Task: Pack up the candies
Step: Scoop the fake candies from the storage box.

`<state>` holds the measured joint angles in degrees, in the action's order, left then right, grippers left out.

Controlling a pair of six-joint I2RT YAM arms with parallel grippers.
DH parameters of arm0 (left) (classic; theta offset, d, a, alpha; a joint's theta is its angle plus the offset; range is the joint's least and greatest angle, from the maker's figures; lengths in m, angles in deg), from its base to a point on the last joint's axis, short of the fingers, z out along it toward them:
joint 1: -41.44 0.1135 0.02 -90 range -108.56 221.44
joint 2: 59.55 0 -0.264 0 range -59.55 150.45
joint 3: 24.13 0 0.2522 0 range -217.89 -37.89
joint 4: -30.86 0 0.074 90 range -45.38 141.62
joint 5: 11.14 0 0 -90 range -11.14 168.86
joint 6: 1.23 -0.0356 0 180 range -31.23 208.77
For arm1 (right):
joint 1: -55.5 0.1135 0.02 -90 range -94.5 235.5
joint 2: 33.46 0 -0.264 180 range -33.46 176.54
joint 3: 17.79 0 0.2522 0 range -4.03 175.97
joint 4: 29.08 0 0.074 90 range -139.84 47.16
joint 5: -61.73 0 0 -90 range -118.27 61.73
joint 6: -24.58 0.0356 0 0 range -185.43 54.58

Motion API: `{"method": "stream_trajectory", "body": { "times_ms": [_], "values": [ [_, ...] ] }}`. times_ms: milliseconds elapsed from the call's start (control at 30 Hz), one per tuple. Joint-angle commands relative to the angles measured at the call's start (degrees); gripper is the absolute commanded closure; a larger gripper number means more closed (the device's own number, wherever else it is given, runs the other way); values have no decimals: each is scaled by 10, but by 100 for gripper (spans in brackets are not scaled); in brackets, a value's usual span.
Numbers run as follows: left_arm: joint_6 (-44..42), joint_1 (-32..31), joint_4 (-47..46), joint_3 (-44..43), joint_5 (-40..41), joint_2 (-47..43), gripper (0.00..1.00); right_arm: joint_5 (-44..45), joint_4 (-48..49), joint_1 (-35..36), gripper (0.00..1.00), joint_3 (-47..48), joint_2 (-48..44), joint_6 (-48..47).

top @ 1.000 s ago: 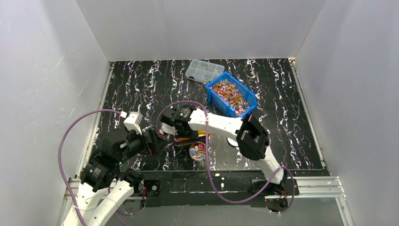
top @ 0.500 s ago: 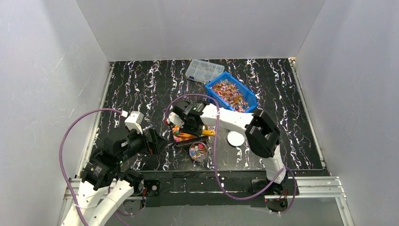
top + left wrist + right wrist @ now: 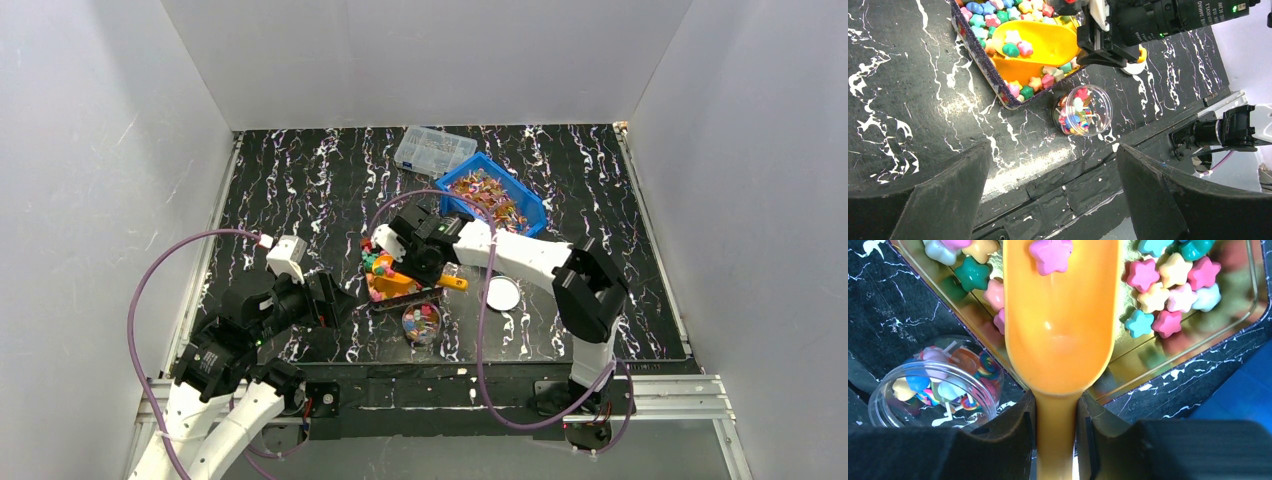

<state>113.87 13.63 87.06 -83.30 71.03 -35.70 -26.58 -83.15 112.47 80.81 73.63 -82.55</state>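
Observation:
Star-shaped candies [image 3: 1168,282] in pink, green, blue and yellow lie in a gold-lined tray [image 3: 372,297], also seen in the left wrist view [image 3: 998,97]. My right gripper [image 3: 1057,415] is shut on the handle of an orange scoop [image 3: 1063,330], which lies over the tray with a pink star [image 3: 1050,252] in it. The scoop [image 3: 1048,42] carries a few stars in the left wrist view. A clear jar [image 3: 933,385] of sweets stands just in front of the tray [image 3: 421,322]. My left gripper [image 3: 1053,160] is open and empty, left of the tray near the front edge.
A blue bin [image 3: 490,205] of shiny wrapped candies sits behind the right arm. A clear compartment box [image 3: 433,150] lies behind it. A white round lid [image 3: 501,293] lies right of the tray. The table's front rail [image 3: 450,385] is close to the jar.
My right gripper has turned with the scoop, still over the tray of star candies. The left arm has not moved.

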Motion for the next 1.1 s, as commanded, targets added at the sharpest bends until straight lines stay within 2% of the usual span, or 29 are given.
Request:
{"method": "stream_trajectory", "body": {
  "times_ms": [0,367,600,1067],
  "values": [
    [-3,3,-1,4,10,2,5,-7,37,-8,99,-17,-47,12],
    [-3,3,-1,4,14,8,5,-2,35,-11,99,-65,-121,21],
    [-2,3,-1,4,17,10,5,7,2,-9,99,-92,-186,51],
    [-3,3,-1,5,12,15,5,88,-107,68,99,-121,-300,202]
  ]
}}
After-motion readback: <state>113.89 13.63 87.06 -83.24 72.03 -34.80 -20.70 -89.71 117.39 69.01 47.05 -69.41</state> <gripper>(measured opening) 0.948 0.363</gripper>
